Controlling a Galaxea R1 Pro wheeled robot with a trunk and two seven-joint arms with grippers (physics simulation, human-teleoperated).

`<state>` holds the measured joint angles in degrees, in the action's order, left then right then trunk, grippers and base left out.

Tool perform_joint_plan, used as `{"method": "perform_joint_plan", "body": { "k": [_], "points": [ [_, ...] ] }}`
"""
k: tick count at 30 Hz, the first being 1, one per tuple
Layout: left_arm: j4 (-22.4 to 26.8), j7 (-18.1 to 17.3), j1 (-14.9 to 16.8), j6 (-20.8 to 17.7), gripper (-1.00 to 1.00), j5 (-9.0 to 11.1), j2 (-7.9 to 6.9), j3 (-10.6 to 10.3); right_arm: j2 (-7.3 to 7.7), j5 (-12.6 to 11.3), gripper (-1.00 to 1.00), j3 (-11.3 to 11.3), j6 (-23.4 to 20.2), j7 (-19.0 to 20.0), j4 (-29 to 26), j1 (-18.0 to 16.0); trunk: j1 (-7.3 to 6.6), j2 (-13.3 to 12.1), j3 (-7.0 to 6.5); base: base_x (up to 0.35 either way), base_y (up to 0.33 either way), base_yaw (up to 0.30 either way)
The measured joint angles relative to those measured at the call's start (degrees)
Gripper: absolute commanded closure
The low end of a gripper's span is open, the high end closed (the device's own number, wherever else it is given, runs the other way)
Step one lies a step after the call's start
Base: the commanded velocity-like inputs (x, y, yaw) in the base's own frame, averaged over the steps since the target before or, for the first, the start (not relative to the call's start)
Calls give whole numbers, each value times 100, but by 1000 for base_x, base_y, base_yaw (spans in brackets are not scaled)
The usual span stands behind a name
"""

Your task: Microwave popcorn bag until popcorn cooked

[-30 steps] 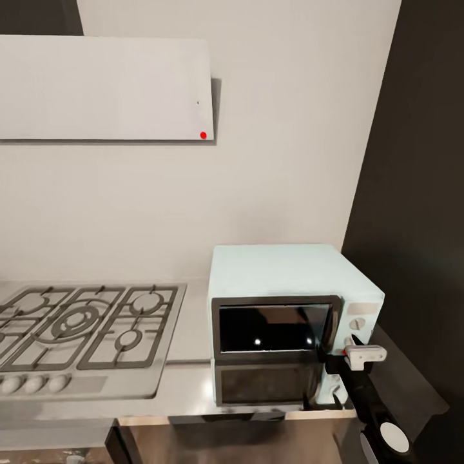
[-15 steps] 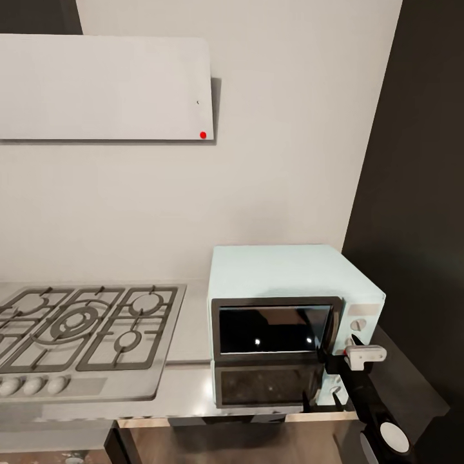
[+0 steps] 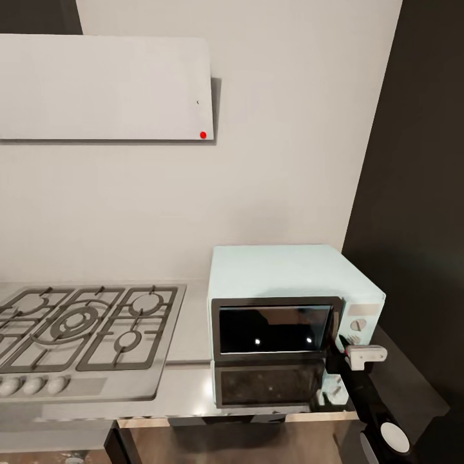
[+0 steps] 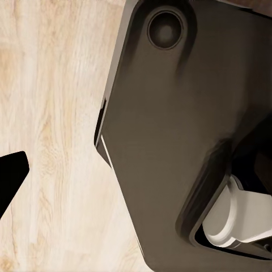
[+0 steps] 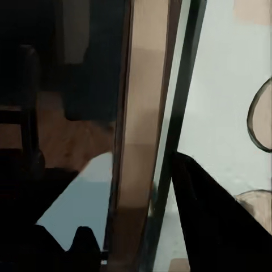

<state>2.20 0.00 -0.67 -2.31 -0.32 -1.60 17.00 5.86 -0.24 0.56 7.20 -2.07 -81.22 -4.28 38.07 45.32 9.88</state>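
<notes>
- Your right gripper (image 3: 340, 353) sits at the microwave's (image 3: 290, 303) front right corner, its jaws straddling the door's edge by the knobs; whether they are clenched on it you cannot tell
- The door (image 5: 170, 113) looks barely ajar in the right wrist view
- Your left gripper's (image 4: 8, 178) jaws cannot be judged; it hangs over the wood floor (image 4: 51, 102)
- The microwave stands on the grey surface (image 3: 190, 380), just beside the gas hob (image 3: 84, 328), below the extractor hood (image 3: 103, 87)

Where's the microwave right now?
In the head view, the microwave sits on the grey countertop at lower right, just right of the gas hob, with the right gripper at its door's right edge.
</notes>
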Motion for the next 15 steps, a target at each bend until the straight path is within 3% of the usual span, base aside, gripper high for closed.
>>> {"method": "perform_joint_plan", "body": {
  "k": [11, 15],
  "points": [
    [-3, -1, -1, 0, -100, 0, 0, -3, 0, -14, 100, 42, 15, -37, 2, 0, 0, 0, 0, 0, 0, 0],
    [-3, -4, -1, 0, -100, 0, 4, -7, 1, -14, 100, 24, 16, -40, 2, -1, 3, 0, 0, -215, 0, 0]
  ]
}}
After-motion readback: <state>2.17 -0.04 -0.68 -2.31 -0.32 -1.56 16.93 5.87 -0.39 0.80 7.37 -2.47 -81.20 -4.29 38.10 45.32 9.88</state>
